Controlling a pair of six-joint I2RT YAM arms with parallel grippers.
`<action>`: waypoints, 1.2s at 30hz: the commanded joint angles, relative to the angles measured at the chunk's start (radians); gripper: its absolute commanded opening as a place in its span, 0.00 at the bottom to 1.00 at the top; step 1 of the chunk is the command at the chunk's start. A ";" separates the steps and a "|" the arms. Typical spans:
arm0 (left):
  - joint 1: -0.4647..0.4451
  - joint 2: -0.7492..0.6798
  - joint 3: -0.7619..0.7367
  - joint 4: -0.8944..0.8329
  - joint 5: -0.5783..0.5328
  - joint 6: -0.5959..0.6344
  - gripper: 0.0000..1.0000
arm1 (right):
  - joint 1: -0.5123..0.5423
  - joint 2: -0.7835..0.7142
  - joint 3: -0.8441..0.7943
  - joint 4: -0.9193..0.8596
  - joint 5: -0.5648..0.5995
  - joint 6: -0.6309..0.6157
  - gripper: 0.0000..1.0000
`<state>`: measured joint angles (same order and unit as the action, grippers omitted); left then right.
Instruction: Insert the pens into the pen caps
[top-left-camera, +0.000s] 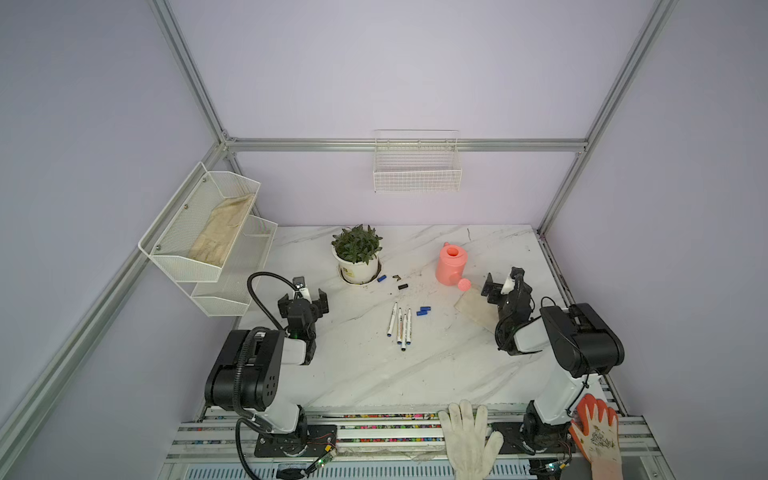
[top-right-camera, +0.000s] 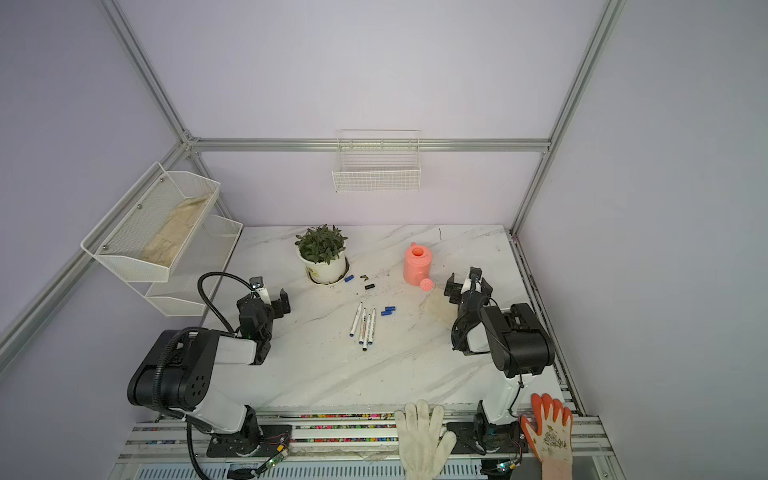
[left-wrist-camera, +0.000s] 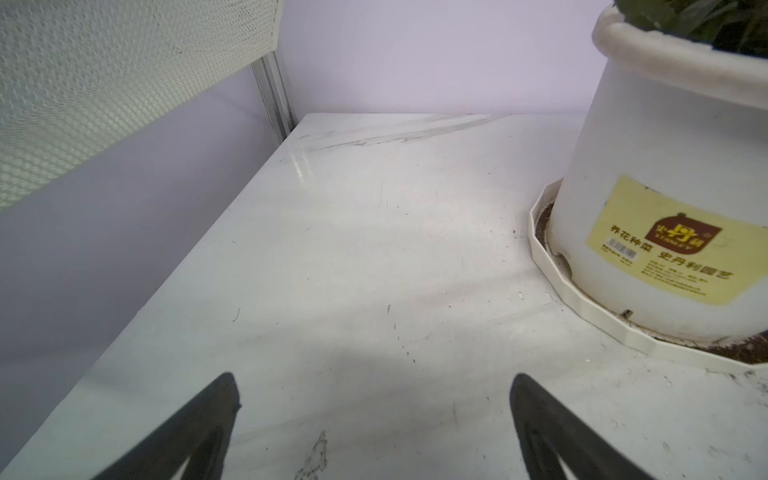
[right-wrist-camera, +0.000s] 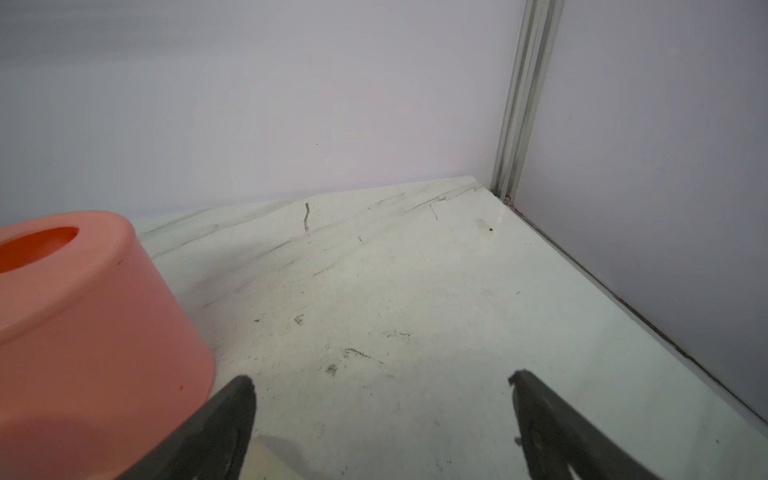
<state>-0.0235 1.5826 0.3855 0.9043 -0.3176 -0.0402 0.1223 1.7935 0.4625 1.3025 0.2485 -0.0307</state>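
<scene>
Our left end effector (top-left-camera: 303, 301) and right end effector (top-left-camera: 502, 282) gape empty. Slim white marker pens (top-left-camera: 400, 326) lie bunched on the white marble counter (top-left-camera: 457, 365), tiny blue and black caps (top-left-camera: 423, 311) nearby; we risk pinching two pens together.

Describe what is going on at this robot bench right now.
Nothing is held yet. The left end effector and right end effector are open and empty, off to either side. Four pens lie together mid-table, uncapped. Two blue caps sit just beside them; a third blue cap lies by the plant pot, a black cap nearby.
</scene>
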 joint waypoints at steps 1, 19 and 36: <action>0.007 -0.010 -0.011 0.053 0.005 0.005 1.00 | -0.006 -0.016 0.003 0.026 -0.002 -0.003 0.97; 0.007 -0.010 -0.011 0.053 0.006 0.005 1.00 | -0.006 -0.011 0.004 0.038 0.000 -0.012 0.97; 0.007 -0.011 -0.008 0.053 0.006 0.006 1.00 | -0.009 -0.009 0.007 0.026 -0.009 0.003 0.97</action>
<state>-0.0235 1.5826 0.3855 0.9043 -0.3176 -0.0402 0.1215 1.7935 0.4625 1.3022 0.2455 -0.0315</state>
